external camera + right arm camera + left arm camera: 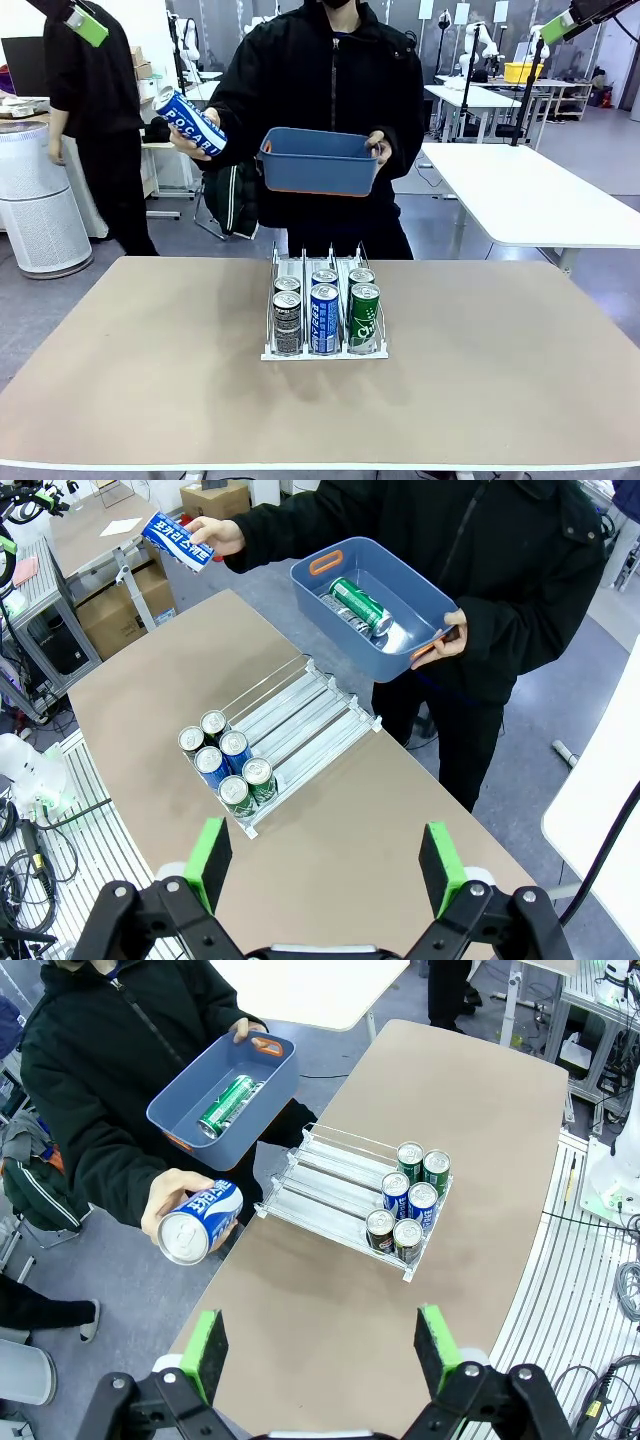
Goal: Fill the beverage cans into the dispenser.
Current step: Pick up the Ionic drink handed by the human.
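Note:
The dispenser [323, 345] stands mid-table with beverage cans [324, 318] at its near end, two in each lane: dark, blue and green. A person across the table holds a blue-and-white Pocari can [190, 122] in one hand and a blue bin [320, 178] in the other. More cans, one of them green [358, 602], lie inside the bin [322, 592]. High above the table, my left gripper [320, 1350] is open and holds nothing, with the dispenser [330, 1175] and the Pocari can [200, 1222] below it. My right gripper [325, 865] is open too, high to the right of the dispenser [300, 710].
The tan table [150, 380] has bare room on both sides of the dispenser. Behind it stand a white table [520, 190] at the right and a white cylindrical appliance [35, 195] at the left. A second person stands at the far left.

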Robot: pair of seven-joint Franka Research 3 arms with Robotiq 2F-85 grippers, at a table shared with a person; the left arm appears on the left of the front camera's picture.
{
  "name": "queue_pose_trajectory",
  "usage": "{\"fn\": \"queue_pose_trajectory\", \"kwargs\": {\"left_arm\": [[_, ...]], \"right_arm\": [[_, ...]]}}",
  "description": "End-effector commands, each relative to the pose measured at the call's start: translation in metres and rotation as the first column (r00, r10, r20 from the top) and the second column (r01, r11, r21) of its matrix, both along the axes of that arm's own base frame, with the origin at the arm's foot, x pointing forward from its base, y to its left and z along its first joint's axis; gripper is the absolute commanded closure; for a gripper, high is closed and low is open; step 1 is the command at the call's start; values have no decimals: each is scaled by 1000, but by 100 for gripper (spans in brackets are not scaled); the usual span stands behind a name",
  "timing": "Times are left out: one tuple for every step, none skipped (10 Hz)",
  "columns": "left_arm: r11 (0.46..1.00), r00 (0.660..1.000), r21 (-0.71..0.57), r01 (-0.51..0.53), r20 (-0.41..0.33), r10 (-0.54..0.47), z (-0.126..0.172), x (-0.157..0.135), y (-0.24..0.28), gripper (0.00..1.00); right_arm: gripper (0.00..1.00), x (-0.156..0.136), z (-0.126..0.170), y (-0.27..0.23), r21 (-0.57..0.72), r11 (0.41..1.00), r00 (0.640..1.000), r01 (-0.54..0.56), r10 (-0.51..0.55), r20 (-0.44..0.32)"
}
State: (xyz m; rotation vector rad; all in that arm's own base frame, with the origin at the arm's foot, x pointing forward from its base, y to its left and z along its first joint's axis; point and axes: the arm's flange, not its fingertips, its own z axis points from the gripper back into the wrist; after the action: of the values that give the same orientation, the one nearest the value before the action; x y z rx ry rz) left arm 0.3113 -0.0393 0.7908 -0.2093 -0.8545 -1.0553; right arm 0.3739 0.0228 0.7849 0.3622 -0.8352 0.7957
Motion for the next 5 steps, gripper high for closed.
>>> {"fn": "queue_pose_trajectory", "kwargs": {"left_arm": [[1000,1000,-13,8,-4,-9,0,1,0,0],[1000,1000,-13,8,-4,-9,0,1,0,0],[1000,1000,-13,8,-4,-9,0,1,0,0],[1000,1000,-13,8,-4,-9,0,1,0,0],[1000,1000,-13,8,-4,-9,0,1,0,0]], "right_arm": [[0,1,-2,0,3,1000,1000,7,-7,4],[0,1,-2,0,3,1000,1000,7,-7,4],[0,1,-2,0,3,1000,1000,7,-7,4],[0,1,-2,0,3,1000,1000,7,-7,4],[0,1,-2,0,3,1000,1000,7,-7,4]]}}
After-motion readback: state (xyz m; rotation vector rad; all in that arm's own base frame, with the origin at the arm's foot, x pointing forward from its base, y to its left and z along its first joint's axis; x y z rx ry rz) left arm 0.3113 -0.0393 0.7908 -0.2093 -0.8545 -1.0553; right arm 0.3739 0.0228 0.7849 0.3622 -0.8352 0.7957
